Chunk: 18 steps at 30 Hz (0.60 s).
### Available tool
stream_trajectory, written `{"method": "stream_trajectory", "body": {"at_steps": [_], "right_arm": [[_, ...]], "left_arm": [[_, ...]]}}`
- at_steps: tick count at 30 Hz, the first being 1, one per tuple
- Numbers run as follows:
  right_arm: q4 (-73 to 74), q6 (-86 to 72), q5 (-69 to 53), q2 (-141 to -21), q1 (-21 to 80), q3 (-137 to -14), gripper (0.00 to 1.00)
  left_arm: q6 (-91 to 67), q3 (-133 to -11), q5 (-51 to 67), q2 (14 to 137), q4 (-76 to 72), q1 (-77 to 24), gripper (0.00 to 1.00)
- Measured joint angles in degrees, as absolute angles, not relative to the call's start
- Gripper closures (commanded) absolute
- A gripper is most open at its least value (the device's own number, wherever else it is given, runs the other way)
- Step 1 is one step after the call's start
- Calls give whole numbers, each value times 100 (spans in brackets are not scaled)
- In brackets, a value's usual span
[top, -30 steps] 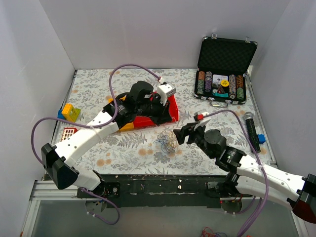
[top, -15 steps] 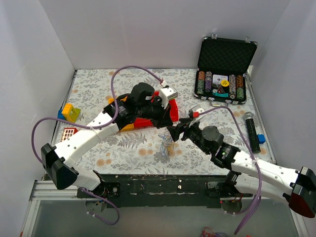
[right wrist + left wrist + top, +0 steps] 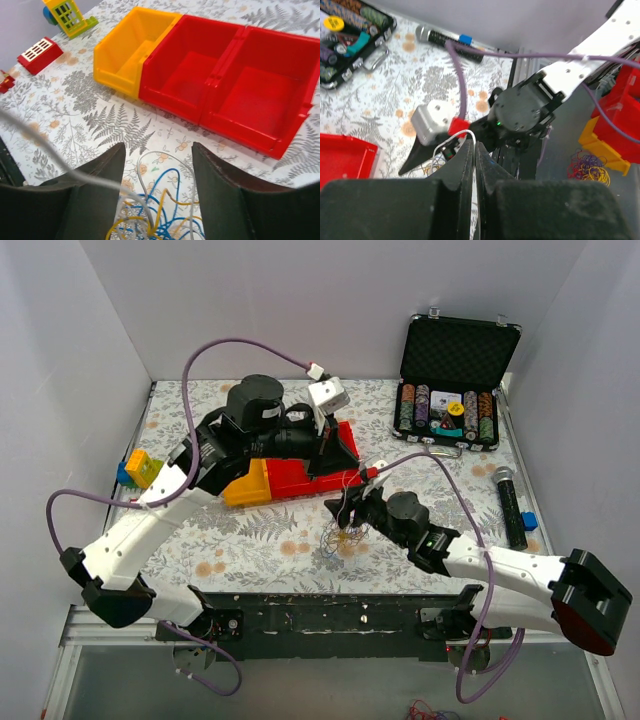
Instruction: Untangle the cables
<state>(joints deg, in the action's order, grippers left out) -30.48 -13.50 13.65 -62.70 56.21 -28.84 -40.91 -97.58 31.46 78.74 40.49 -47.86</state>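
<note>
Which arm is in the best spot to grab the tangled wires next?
The right one, I'd say. The right gripper hangs just over the cables with its jaws open, ready to close. The left gripper is shut, pinching a whitish strand, so it is busy.

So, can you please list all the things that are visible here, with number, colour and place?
cables: one bundle, blue, yellow, whitish, table middle
red bins: two, red, behind cables
yellow bin: one, yellow, touching red bins, toward left edge
chip case: one, black, open, far right corner
microphone: one, black, right edge
blue block: one, blue, beside microphone
toy blocks: few, yellow, blue, green, left edge
left pincer: one, black, raised near red bins, shut on a whitish cable strand
right pincer: one, black, open, astride cables
</note>
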Motion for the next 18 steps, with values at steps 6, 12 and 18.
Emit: {"method": "stream_trajectory", "body": {"at_steps": [6, 12, 18], "right_arm": [[-3175, -1505, 963, -6674, 5621, -2869, 56], [-3275, -1651, 819, -6816, 5623, -2467, 44], [-3267, -1739, 875, -7181, 5623, -2040, 40]], "left_arm": [[-4115, -10224, 3175, 7841, 4086, -4786, 100], [-4023, -10897, 2768, 7911, 4121, -4786, 100], [-3726, -11688, 2062, 7946, 3859, -4788, 100]]}}
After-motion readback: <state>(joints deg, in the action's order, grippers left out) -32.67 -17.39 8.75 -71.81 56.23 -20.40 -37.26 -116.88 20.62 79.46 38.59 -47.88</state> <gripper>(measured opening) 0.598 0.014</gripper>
